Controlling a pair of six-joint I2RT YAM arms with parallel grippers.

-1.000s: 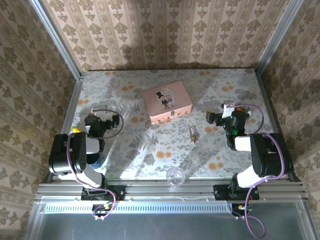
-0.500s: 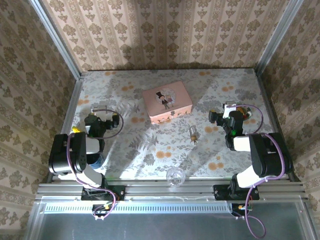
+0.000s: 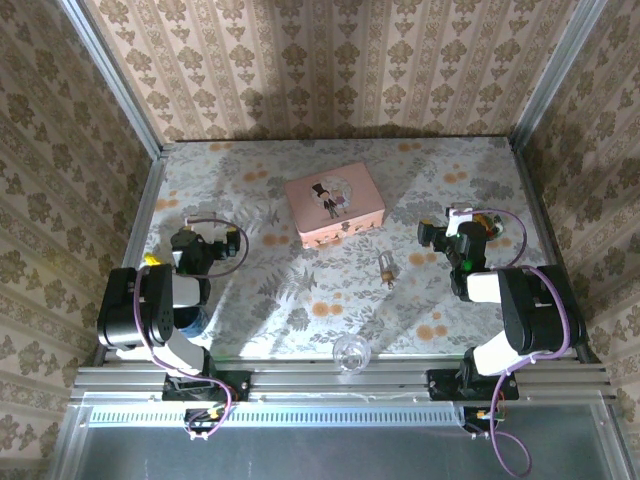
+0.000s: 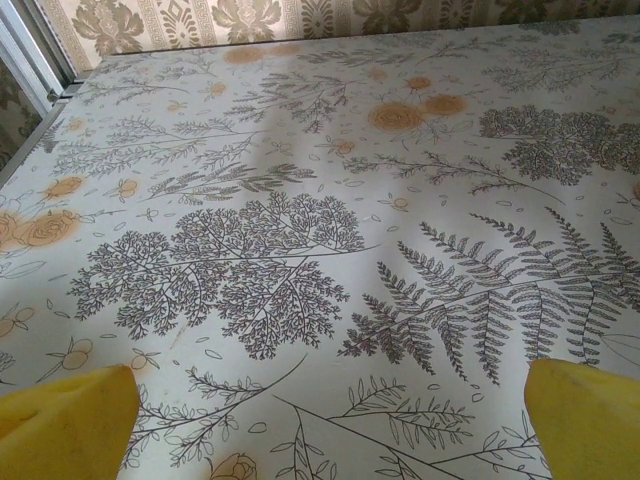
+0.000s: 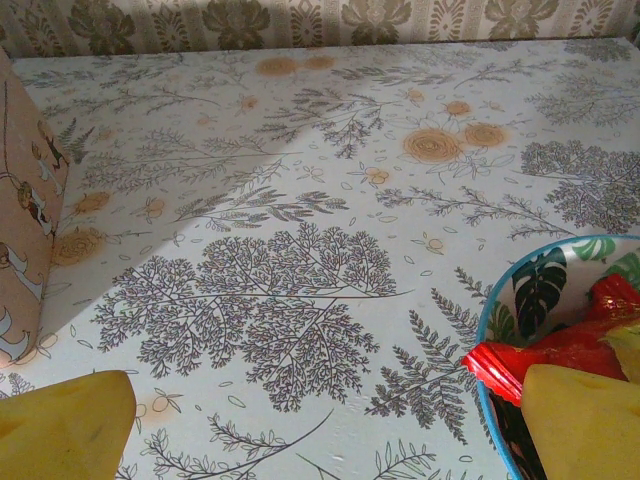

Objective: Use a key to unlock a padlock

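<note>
The padlock [image 3: 386, 268] lies mid-table, just in front of the pink box [image 3: 334, 205] and apart from it; whether its shackle is closed is too small to tell. A glass ball [image 3: 350, 352] sits at the table's [image 3: 300, 295] near edge. The right gripper [image 5: 320, 420], to the padlock's right, has its fingers spread, with a bowl [image 5: 545, 285] beside it. The left gripper [image 4: 325, 425], well off to the left, is likewise spread over bare table.

Overhead camera looks down; wrist cameras skim table [image 4: 300, 150].
</note>
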